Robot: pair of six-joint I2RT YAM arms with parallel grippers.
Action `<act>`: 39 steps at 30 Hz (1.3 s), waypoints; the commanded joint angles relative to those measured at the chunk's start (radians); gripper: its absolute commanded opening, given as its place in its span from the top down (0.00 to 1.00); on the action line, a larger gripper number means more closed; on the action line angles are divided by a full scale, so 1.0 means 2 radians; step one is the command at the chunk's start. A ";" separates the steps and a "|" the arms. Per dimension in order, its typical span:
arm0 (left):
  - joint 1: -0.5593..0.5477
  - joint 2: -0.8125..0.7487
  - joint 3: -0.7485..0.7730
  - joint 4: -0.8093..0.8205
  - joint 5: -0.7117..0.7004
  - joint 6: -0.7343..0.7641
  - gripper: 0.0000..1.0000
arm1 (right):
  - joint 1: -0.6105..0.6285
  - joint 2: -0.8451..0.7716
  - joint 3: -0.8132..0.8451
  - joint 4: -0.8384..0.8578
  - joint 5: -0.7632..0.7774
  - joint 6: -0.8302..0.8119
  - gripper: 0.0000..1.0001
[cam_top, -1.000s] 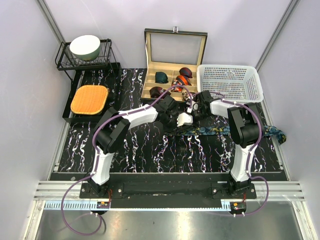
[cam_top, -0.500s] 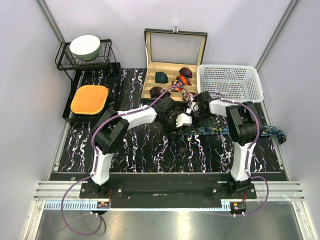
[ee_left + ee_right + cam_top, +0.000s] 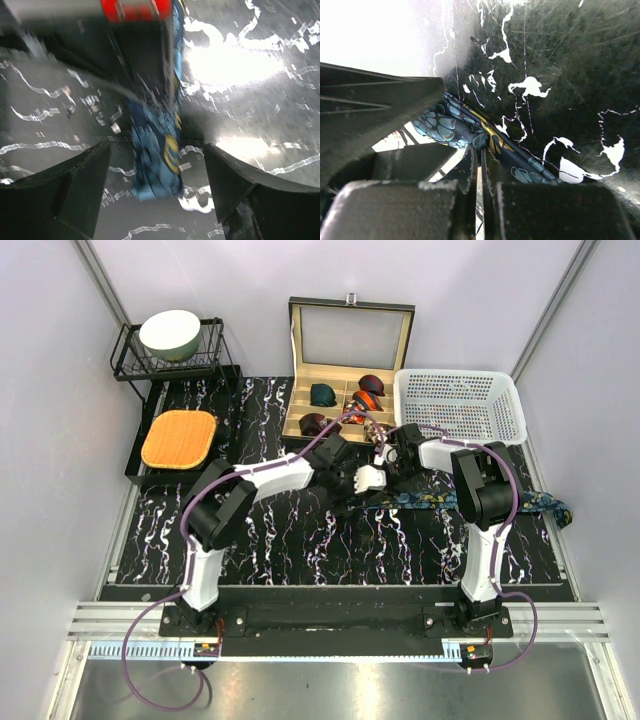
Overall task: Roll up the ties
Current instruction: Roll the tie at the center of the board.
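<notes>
A dark navy tie (image 3: 440,502) with a teal-and-gold pattern lies as a long strip across the right half of the table, its far end near the right edge (image 3: 560,510). My left gripper (image 3: 368,478) is open over the strip's left end. In the left wrist view that end (image 3: 155,165) lies between the wide-apart fingers (image 3: 75,190), touching neither. My right gripper (image 3: 392,462) is shut, and its tips (image 3: 480,149) pinch a fold of the tie (image 3: 445,125). Coiled ties sit in the box: green (image 3: 322,394), maroon (image 3: 372,383) and red-orange (image 3: 368,400).
The open wooden box (image 3: 350,335) stands at the back centre, just behind both grippers. A white mesh basket (image 3: 460,405) stands to its right. At the back left are a black rack holding a bowl (image 3: 170,333) and an orange cushion (image 3: 179,438).
My left jaws have opened wide, leaving the tie's end loose between them. My right gripper closed fully onto the fold and holds it there. Both arms have barely shifted.
</notes>
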 commanded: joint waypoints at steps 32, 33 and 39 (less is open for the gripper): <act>-0.012 0.037 0.027 -0.109 0.011 0.069 0.77 | 0.001 -0.052 -0.001 -0.014 -0.056 0.017 0.70; -0.012 0.037 0.027 -0.109 0.012 0.067 0.77 | 0.001 -0.052 -0.008 -0.013 -0.055 0.018 0.69; -0.011 0.038 0.024 -0.107 0.016 0.061 0.77 | 0.004 -0.043 -0.027 0.020 -0.051 0.029 0.66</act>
